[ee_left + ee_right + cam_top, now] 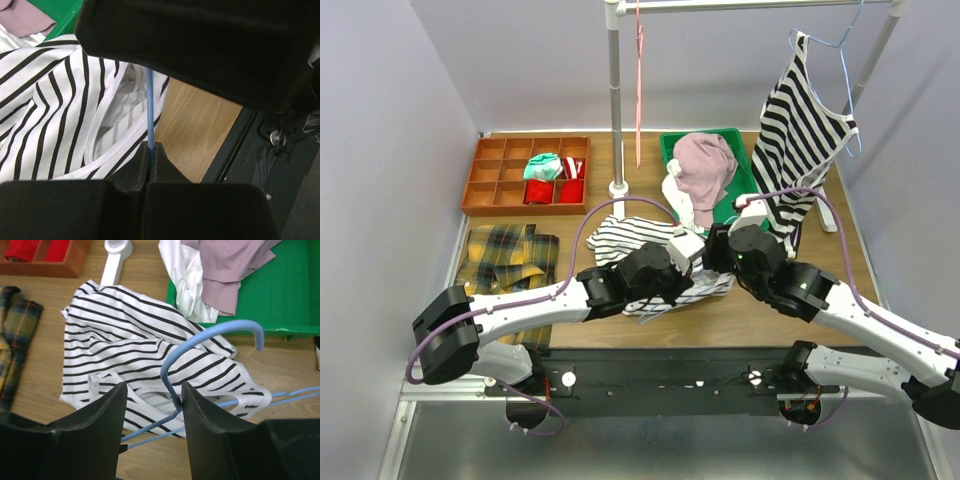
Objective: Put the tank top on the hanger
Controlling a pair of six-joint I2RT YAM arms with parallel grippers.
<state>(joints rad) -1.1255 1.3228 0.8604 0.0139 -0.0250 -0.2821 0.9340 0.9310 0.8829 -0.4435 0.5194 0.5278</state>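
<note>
Tank top (115, 350) lies under the hanger (225, 326), left tool (150, 150) pinching its wire, right tool (153, 390) spread astride its neck

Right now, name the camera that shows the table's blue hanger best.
Right wrist: the hanger shows its whole hook, its neck inside the open right gripper, over the tank top. Left wrist shows only one wire pinched in the shut left gripper. From the top, the arms hide it.

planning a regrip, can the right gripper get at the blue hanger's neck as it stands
Probably yes: the right gripper is open, its jaws apparently straddling the hanger neck with nothing between. The left gripper pinches the wire elsewhere.
</note>
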